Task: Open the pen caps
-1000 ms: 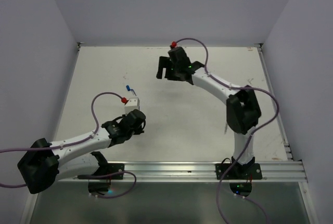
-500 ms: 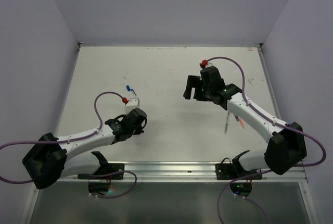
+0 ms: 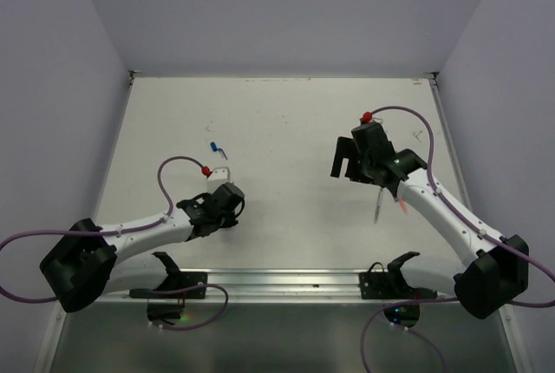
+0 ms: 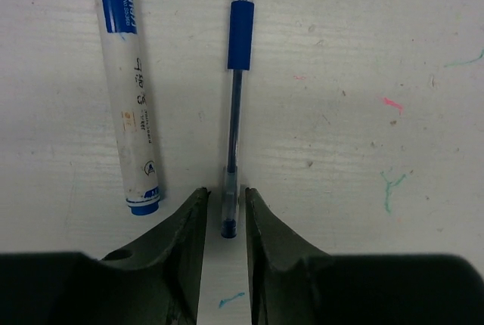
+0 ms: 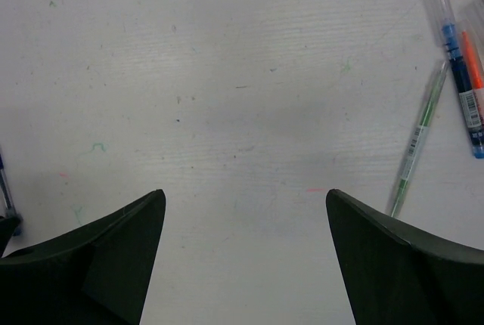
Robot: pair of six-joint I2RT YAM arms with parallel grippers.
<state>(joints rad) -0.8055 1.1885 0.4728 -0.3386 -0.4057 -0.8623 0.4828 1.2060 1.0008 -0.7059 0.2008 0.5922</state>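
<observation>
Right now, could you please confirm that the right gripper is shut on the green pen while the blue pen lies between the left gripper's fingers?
Not quite: the right wrist view shows the right gripper open and empty, with the green pen lying on the table to its side. The blue pen does lie between the fingers of the left gripper.

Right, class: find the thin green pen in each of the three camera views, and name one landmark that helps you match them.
Top external: the green pen is a thin pale stick just below the right gripper.
Left wrist: not in it.
Right wrist: the pen lies at the right side, slanting up to the right.
Shared landmark: the orange marker, just right of it in both views.
</observation>
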